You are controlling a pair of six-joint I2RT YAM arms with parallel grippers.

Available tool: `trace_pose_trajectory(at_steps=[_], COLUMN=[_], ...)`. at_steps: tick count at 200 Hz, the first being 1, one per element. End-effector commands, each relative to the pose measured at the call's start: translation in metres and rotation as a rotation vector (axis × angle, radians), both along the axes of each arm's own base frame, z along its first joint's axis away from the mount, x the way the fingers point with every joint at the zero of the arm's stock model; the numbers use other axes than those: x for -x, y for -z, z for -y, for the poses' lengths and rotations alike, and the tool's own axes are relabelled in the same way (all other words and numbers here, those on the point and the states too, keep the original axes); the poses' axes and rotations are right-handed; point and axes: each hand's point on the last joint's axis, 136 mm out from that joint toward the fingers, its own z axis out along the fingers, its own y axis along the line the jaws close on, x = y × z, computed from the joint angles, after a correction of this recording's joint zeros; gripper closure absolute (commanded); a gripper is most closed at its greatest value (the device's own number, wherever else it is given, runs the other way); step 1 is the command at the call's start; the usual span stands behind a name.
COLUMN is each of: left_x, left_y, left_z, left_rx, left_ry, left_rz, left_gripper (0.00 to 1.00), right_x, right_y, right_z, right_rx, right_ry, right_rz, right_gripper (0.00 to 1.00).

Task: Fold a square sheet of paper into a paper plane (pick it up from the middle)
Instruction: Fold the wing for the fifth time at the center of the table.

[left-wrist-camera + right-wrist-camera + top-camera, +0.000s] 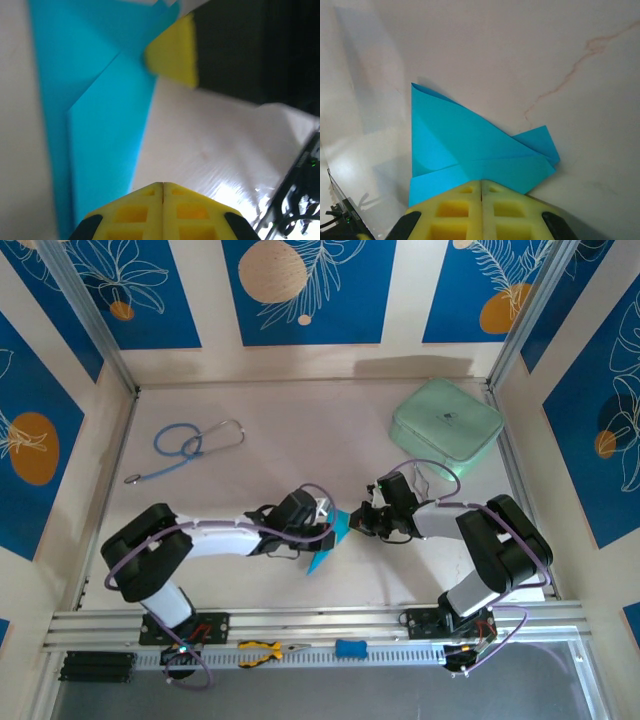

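Your two arms meet over a pale table (300,430) marked by a thin reddish streak (592,47). White walls hung with blue leaf-print panels (300,290) box it in, and an aluminium rail (320,618) runs along the near edge.

The cyan sheet of paper (328,540) lies between the arms, toward the near side of the table. It is creased into a pointed shape with overlapping flaps.

The left gripper (325,512) has its yellow fingers (140,210) pressed together beside the sheet's long edge. The right gripper (360,520) is likewise closed tight, and the paper runs in under its fingertips (460,200).

You cannot tell whether either pair has paper caught between the pads, because the fingers themselves hide the contact. From above, the gripper bodies cover much of the sheet, leaving a blue sliver and its near point. The left wrist picture is soft, with the right gripper's finger a blur at the top.

The count is two arms and one sheet. There is one blue-tubed stethoscope (190,445) at far left and one mint-green case (447,425) at far right. One pair of yellow-handled pliers (262,650) and one small blue block (350,648) lie by the rail.
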Motion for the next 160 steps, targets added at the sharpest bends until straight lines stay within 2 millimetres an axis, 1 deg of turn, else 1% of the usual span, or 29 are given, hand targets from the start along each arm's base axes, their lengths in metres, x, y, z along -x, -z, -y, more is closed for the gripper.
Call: trace_pose_trajectory(at_steps=[1,29,44,66,82,98,147,160], left_x=[0.005,0.003,0.0,0.001,0.01,0.019,0.044,0.051], left_y=[0.014,0.02,0.027,0.036,0.045,0.05,0.054,0.058], left_z=[0.002,0.018,0.016,0.002,-0.011,-0.024,-0.055,-0.068], left_rx=[-0.038,-0.01,-0.036,-0.093,-0.138,-0.136,-0.115,-0.134], left_ry=[0.049,0.08,0.066,0.039,0.038,0.018,-0.031,-0.045], left_rz=[-0.033,-0.057,-0.055,-0.049,-0.072,-0.095,-0.137,-0.147], left_gripper=[1.0,0.99,0.99,0.99,0.99,0.99,0.97,0.96], right_x=[0.011,0.012,0.012,0.013,0.014,0.016,0.015,0.015], right_y=[0.019,0.022,0.023,0.024,0.026,0.029,0.033,0.033], right_z=[0.013,0.014,0.015,0.015,0.016,0.017,0.018,0.017], right_rx=[0.08,0.088,0.09,0.095,0.099,0.109,0.117,0.115], right_ry=[0.013,0.016,0.021,0.021,0.02,0.019,0.014,0.011], right_rz=[-0.067,-0.079,-0.078,-0.081,-0.082,-0.091,-0.101,-0.1], right_gripper=[1.0,1.0,1.0,1.0,1.0,1.0,1.0,1.0])
